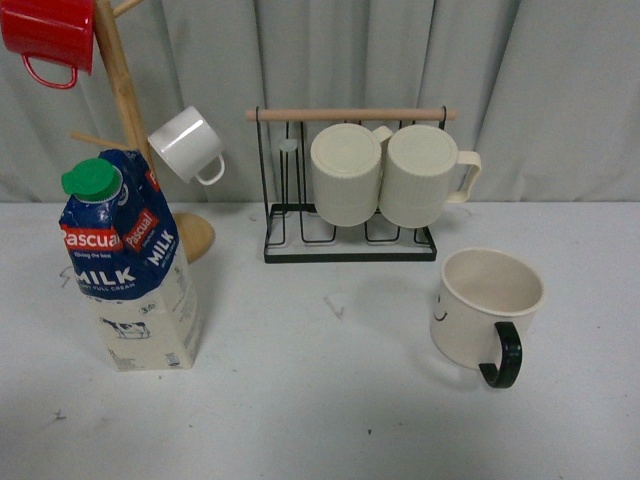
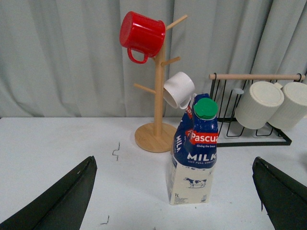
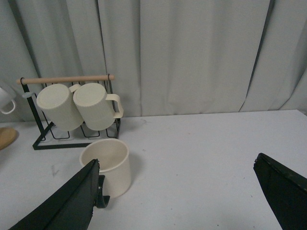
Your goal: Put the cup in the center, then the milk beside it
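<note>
**Task items.** The wide cream-coloured cup point(image 1: 488, 305), with a black C-shaped handle and a small smiley face on its side, stands upright on the white table point(image 1: 330, 400). It is at the right of the front view, its handle turned toward the camera. It sits in front of and to the right of the black wire rack point(image 1: 350, 240), apart from it. The tall blue-and-white milk carton point(image 1: 130, 270), with a round green screw cap point(image 1: 92, 178), stands upright at the left. It is just in front of the base of the wooden mug tree point(image 1: 125, 100) and well apart from the cup.

**Other items.** Two ribbed cream mugs point(image 1: 345, 172) lie on their sides in the rack, under its wooden bar. The mug tree carries a red mug point(image 1: 48, 35) and a small white mug point(image 1: 185, 145). A grey curtain point(image 1: 540, 90) closes the background.

**Left gripper** point(image 2: 173, 160). Its dark fingers point(image 2: 62, 201) show at opposite edges of the left wrist view. They are spread wide and hold nothing. The carton stands farther off between them, untouched.

**Right gripper** point(image 3: 177, 160). Its fingers point(image 3: 62, 206) are likewise spread wide and hold nothing. The cup stands beyond one finger, whose tip overlaps the handle in the right wrist view.
</note>
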You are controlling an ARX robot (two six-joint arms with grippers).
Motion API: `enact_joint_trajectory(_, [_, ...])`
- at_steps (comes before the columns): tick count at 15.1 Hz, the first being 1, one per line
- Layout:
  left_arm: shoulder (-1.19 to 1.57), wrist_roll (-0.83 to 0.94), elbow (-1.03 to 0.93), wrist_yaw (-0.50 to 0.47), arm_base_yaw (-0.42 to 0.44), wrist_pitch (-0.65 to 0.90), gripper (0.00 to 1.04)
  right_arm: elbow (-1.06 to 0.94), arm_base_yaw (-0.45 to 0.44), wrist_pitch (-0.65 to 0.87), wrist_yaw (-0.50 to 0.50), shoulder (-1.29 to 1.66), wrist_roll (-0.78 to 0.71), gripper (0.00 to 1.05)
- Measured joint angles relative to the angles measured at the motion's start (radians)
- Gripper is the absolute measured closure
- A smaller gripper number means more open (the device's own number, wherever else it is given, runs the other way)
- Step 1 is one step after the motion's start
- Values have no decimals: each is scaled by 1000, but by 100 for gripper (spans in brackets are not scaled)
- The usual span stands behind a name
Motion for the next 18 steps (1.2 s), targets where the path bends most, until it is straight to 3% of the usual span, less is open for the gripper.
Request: enact_joint_trajectory(18, [0, 0, 0, 0, 0, 0, 7, 0, 0, 0, 0, 0, 0, 6])
